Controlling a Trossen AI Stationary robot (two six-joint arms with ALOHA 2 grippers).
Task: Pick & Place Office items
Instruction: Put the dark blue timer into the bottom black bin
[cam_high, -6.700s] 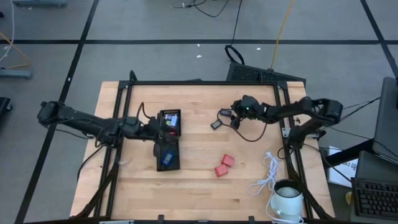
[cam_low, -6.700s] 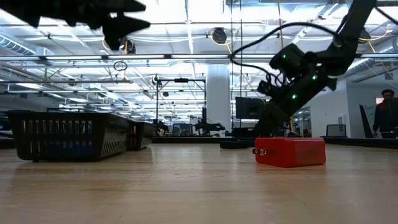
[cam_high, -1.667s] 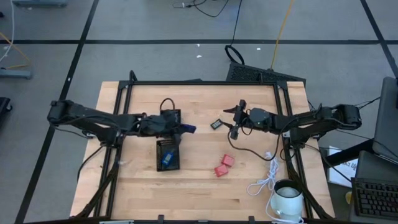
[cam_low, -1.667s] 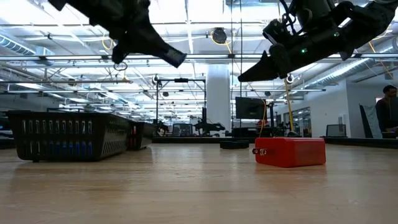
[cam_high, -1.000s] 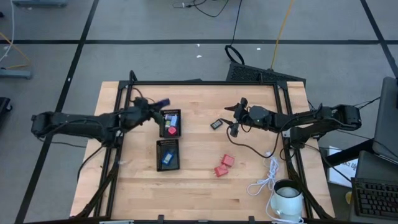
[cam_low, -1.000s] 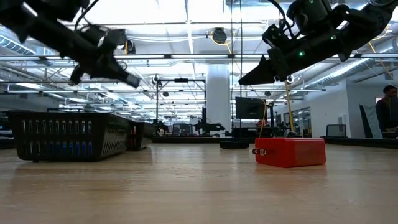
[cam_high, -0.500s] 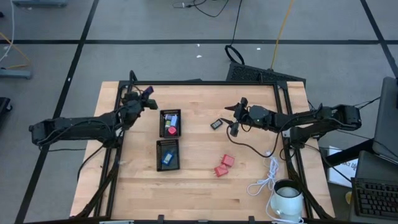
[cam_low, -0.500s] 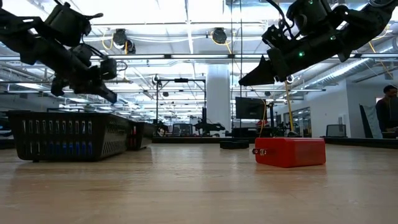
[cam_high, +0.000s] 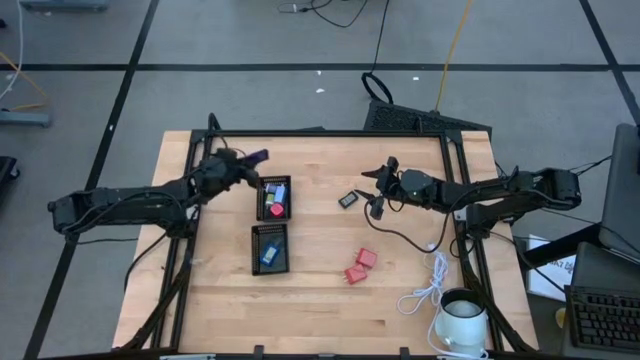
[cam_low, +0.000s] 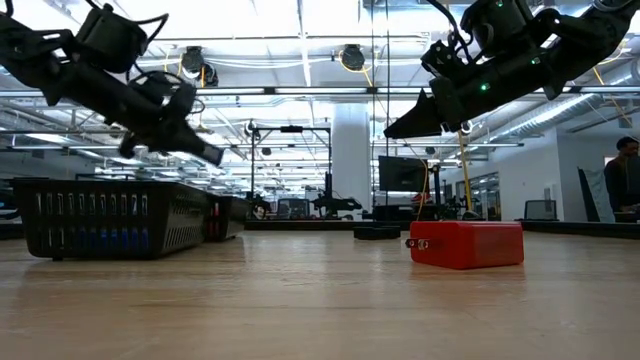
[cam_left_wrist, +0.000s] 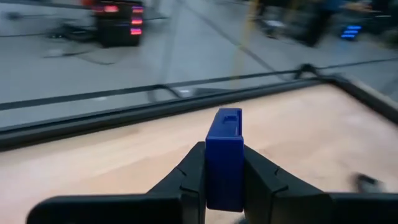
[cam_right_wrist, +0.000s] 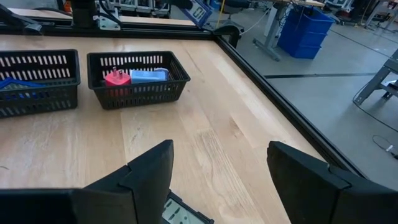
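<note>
Open-plan lab or workshop: ceiling strip lights (cam_low: 300, 90), floor cables (cam_high: 340, 12), wooden table (cam_high: 330, 310).

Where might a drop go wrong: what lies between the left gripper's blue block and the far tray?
In the high view only bare wood table separates the blue block, held in the left gripper, from the far tray.

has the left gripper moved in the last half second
Yes. The left gripper, shut on a blue block, swung from the table's far left corner toward the far basket.
</note>
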